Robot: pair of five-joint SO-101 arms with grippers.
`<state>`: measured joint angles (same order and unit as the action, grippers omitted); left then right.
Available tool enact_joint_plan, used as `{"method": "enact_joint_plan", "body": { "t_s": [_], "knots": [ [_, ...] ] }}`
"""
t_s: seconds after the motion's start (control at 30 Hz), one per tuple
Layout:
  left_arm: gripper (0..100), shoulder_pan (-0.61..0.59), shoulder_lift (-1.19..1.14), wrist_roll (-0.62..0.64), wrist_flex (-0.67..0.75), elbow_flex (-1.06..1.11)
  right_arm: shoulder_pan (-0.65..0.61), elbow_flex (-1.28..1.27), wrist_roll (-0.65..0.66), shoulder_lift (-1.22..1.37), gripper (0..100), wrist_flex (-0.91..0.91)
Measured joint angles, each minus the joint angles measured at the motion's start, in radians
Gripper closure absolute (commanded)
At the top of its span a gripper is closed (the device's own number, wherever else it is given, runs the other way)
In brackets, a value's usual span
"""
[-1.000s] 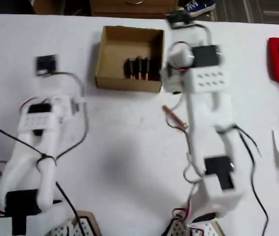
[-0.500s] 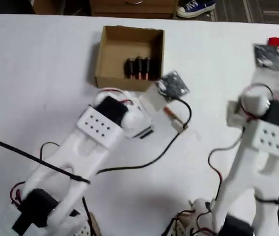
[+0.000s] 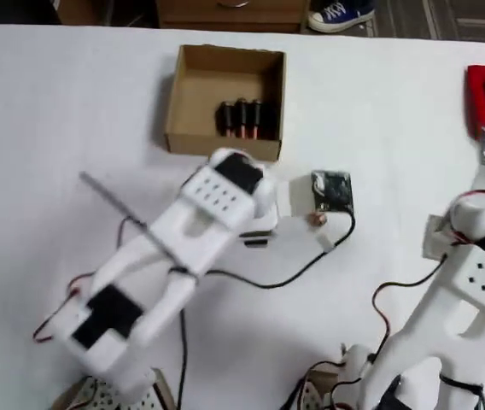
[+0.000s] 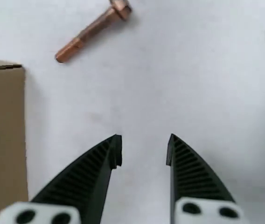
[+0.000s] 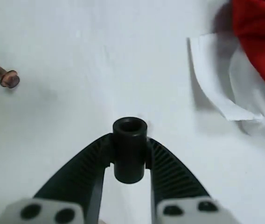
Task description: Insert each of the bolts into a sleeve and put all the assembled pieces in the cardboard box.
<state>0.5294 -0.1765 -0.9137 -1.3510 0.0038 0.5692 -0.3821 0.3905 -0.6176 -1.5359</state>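
Sleeve [image 5: 130,149], black, upright: sitting clamped between right gripper [image 5: 129,144] fingers over white table [image 5: 76,70]. Left gripper [image 4: 144,149]: hovering with fingers apart, holding nothing. Beyond its tips, copper bolt [image 4: 93,31] lying loose on table, near cardboard box [image 4: 2,135] corner. Farther back, three assembled pieces [image 3: 242,118] lying inside box.
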Motion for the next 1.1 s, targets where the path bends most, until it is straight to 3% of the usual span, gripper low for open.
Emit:
{"method": "enact_joint_plan", "body": {
  "t_s": [0.1, 0.47, 0.63, 1.1],
  "knots": [
    [83, -0.014, -0.17, -0.087, -0.087, -0.183, 0.074, 0.0, 0.0, 0.0, 97.8, 0.0],
    [83, 0.041, -0.674, -0.147, -0.181, -0.856, 0.17, -0.005, 0.0, -0.002, 97.8, -0.031],
    [83, 0.081, -0.783, -0.305, -0.224, -1.043, 0.18, -0.005, 0.0, -0.002, 97.8, -0.031],
    [83, 0.104, -0.918, -0.328, -0.218, -1.166, 0.18, -0.005, 0.0, -0.002, 97.8, -0.052]
  ]
}}
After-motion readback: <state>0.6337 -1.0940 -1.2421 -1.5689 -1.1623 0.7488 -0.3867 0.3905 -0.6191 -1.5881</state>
